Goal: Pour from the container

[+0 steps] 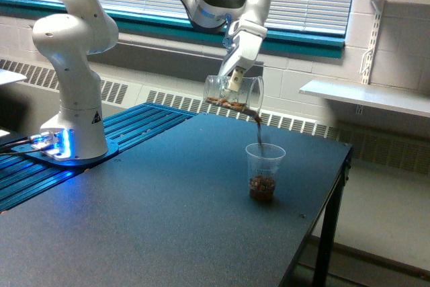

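Observation:
My gripper (pixel 234 80) is shut on the container (pixel 232 94), a clear cylindrical jar tipped on its side with its mouth toward the exterior view's right. A thin layer of brown bits lies along the jar's lower wall. From its mouth a brown stream (pixel 259 130) falls into the ribbed clear plastic cup (pixel 263 171), which stands upright on the dark table (pixel 161 213) below. Brown material sits in the bottom of the cup.
The arm's white base (pixel 70 109) stands on a blue-lit ribbed platform (pixel 80 159) at the exterior view's left. The table's edge (pixel 316 226) drops off just right of the cup. A white shelf (pixel 366 95) juts from the wall at the right.

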You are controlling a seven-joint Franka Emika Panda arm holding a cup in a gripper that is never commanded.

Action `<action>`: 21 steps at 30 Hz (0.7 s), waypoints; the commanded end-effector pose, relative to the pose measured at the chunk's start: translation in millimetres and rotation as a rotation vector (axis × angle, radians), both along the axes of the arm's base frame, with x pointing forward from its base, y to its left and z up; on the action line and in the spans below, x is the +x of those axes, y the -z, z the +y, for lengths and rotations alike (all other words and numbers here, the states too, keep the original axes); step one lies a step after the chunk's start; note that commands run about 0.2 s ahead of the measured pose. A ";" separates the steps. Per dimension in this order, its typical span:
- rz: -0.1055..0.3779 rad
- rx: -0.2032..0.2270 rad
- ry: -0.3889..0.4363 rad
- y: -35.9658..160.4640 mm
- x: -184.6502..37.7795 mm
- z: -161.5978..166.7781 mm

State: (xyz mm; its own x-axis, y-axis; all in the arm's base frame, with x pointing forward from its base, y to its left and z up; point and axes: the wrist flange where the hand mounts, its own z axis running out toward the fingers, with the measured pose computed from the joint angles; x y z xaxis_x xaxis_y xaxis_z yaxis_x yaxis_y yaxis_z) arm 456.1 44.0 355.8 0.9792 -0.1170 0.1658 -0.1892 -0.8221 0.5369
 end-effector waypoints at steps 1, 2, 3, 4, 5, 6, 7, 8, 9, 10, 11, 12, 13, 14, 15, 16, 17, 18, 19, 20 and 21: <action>0.020 -0.033 -0.019 -6.5 4.3 8.1; 0.022 -0.038 -0.017 -7.7 5.0 9.3; 0.024 -0.039 -0.016 -8.1 5.4 9.8; 0.025 -0.038 -0.017 -8.3 6.1 10.1; 0.026 -0.043 -0.019 -8.7 6.6 10.9; 0.028 -0.050 -0.020 -9.9 7.1 12.1; 0.033 -0.051 -0.019 -10.5 7.5 12.5; 0.038 -0.054 -0.018 -11.3 7.9 13.1; 0.042 -0.057 -0.019 -12.1 8.7 13.7; 0.044 -0.060 -0.023 -12.7 9.8 14.2; 0.045 -0.063 -0.024 -13.0 10.3 14.7; 0.048 -0.067 -0.024 -13.5 10.7 15.5; 0.052 -0.069 -0.026 -14.0 11.3 16.1; 0.056 -0.071 -0.028 -14.4 12.1 16.8; 0.057 -0.071 -0.028 -14.3 12.5 17.1; 0.059 -0.073 -0.031 -14.5 13.2 17.3; 0.062 -0.078 -0.033 -15.5 13.8 17.9; 0.066 -0.082 -0.033 -16.2 14.3 18.7; 0.069 -0.083 -0.034 -16.5 14.7 19.2; 0.073 -0.085 -0.034 -16.8 15.1 19.7; 0.075 -0.090 -0.036 -17.4 15.5 20.5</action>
